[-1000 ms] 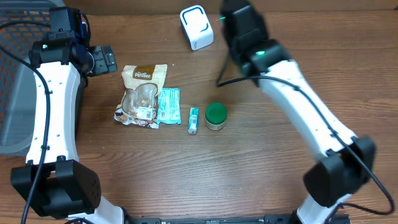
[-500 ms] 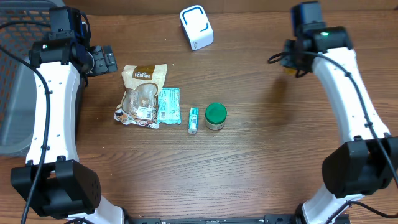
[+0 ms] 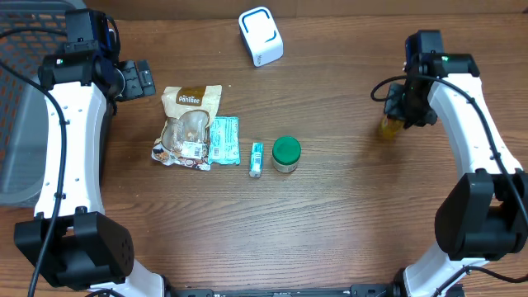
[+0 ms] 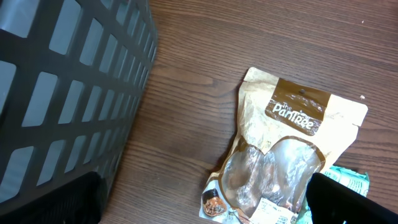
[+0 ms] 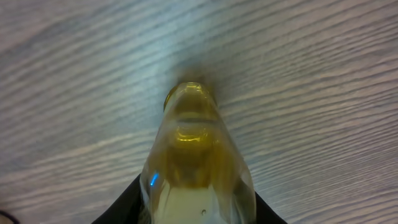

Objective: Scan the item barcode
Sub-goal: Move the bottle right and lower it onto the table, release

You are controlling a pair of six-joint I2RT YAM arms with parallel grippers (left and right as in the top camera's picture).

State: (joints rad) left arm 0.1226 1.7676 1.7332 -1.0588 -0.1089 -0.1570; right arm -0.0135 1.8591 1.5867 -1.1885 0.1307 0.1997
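From overhead, the right hand [image 3: 407,109] is over the right side of the tabletop [image 3: 330,223], closed on a small bottle [image 3: 389,126] of yellow liquid. The bottle sits well to the right of the other goods. The white scanner [image 3: 261,36] stands at the far edge, near the middle and well apart from the bottle. Left of centre runs a row of a tan snack pouch [image 3: 190,124], a teal packet [image 3: 223,139] touching it, a small tube [image 3: 256,159] and a green-lidded jar [image 3: 286,153]. The left hand [image 3: 137,80] hangs at the far left, beside a dark basket [image 3: 16,140], with nothing in it.

In the left wrist view, the fingers [image 4: 53,200] show only as dark shapes at the two bottom corners, spread wide. The basket wall fills the left, and the pouch lies to the right with the teal packet's corner behind it.

In the right wrist view, the bottle fills the middle, gripped between the two dark fingers [image 5: 121,206] at its near end. Its far end points down at the wood, and contact with the tabletop cannot be told.
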